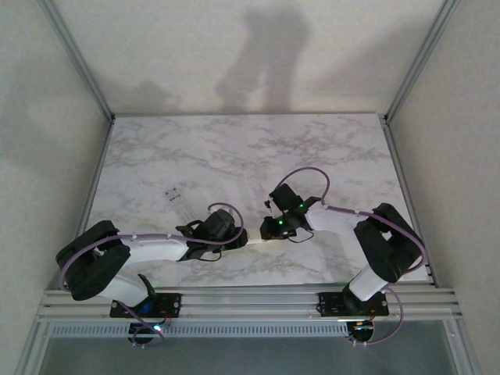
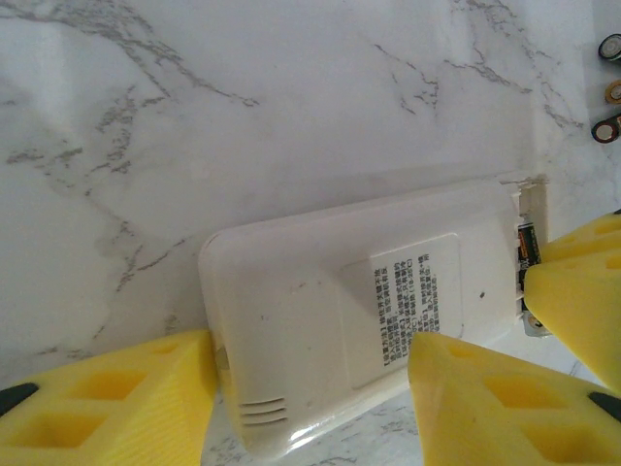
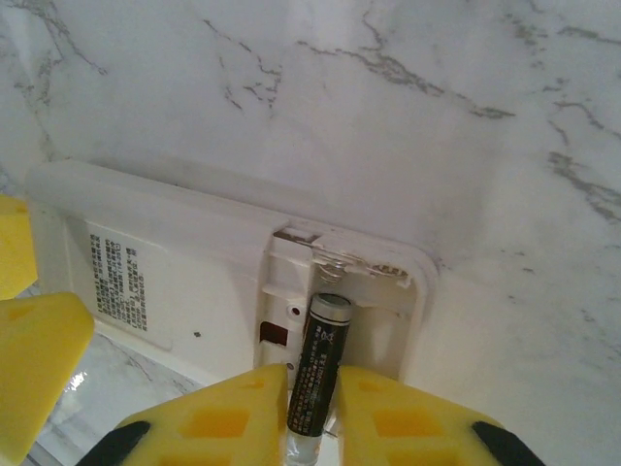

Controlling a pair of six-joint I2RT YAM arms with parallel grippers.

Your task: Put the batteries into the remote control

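Observation:
A wider white remote lies back up on the marble, its label showing and its battery bay open. My left gripper is shut across its width near the vented end. My right gripper is shut on a black battery, whose far tip points at the spring in the left slot of the bay; the right slot shows bare. The long slim remote control lies apart, left of both grippers. Three loose batteries lie on the table beyond the bay end.
In the top view both arms meet at the table's near middle, left gripper and right gripper close together. One yellow finger of the right gripper crowds the bay end. Bare marble stretches behind.

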